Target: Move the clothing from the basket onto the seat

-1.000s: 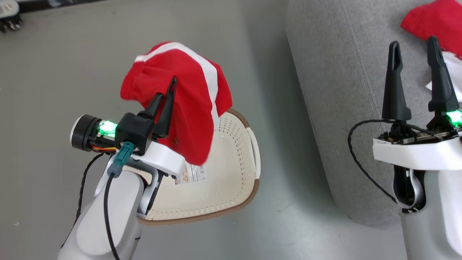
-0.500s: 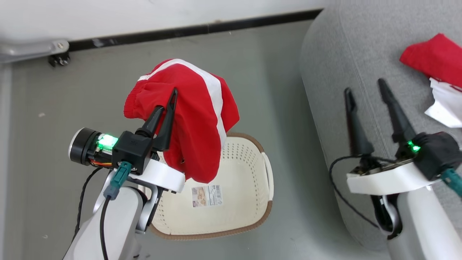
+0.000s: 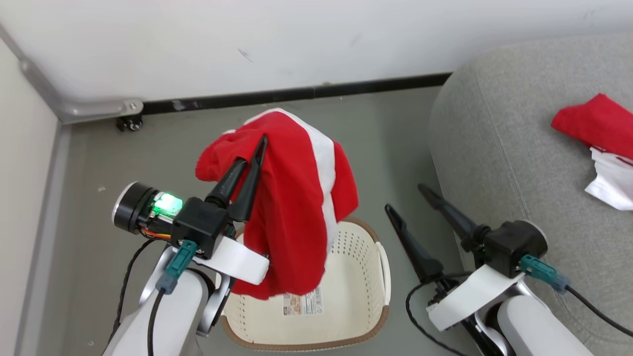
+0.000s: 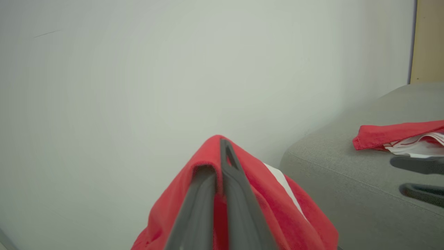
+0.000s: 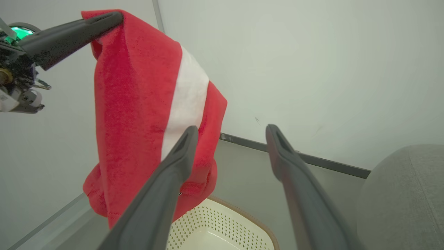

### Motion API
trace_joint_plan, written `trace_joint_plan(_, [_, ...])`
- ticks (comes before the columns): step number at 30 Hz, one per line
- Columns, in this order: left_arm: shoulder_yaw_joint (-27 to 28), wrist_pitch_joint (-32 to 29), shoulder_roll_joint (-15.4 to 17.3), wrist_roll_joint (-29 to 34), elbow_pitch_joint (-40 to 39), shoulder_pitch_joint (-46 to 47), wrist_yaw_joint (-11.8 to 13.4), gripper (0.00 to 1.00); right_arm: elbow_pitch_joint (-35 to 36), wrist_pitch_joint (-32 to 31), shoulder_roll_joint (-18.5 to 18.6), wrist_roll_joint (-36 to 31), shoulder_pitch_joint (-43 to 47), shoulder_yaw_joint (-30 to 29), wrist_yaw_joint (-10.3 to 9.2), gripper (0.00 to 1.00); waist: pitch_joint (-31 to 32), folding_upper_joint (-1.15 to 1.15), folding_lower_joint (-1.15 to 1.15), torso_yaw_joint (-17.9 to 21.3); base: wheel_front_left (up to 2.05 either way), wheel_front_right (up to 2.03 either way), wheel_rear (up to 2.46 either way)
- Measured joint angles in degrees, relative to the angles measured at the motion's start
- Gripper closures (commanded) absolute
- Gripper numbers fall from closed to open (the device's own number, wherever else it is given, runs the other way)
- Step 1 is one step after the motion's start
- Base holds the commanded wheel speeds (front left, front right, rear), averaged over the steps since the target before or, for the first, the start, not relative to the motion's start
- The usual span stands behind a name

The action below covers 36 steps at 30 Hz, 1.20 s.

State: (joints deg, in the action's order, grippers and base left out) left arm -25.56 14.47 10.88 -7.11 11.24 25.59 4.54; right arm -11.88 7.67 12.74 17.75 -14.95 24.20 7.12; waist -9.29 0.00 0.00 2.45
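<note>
Left pincer [image 3: 260, 143]: my fingers are clamped on a red garment [image 3: 301, 198] with a white stripe, hanging above the basket [image 3: 366, 277] at frame centre.
Right pincer [image 3: 404, 198]: spread wide, holding nothing, lower right.
Sofa cushion [image 3: 494, 148]: grey weave, right side; a second red garment [image 3: 596, 121] lies on it.
Floor [image 3: 163, 148]: smooth grey, under the basket.
Wall [image 3: 247, 39]: white, with a black skirting strip [image 3: 296, 92].

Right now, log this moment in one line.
left gripper: shut on garment, above basket | right gripper: open, empty | second garment: on seat
</note>
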Motion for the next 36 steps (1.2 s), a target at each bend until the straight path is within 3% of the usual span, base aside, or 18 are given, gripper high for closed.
trace_joint_plan(24, [-3.38,0.00,1.47,0.26,-4.74,-1.90,-3.85,1.00,8.88,-10.40,16.55,22.86,-1.03,12.71,0.00,0.00,8.05,0.00,0.00,-2.96,0.00,0.00,0.00])
trace_joint_plan(36, [-6.54,0.01,1.52,0.83,-9.18,-1.98,-6.59,1.00,10.95,-12.85,20.69,32.75,-3.46,15.52,0.00,0.00,9.03,0.00,-0.01,-4.52,0.00,0.00,0.00])
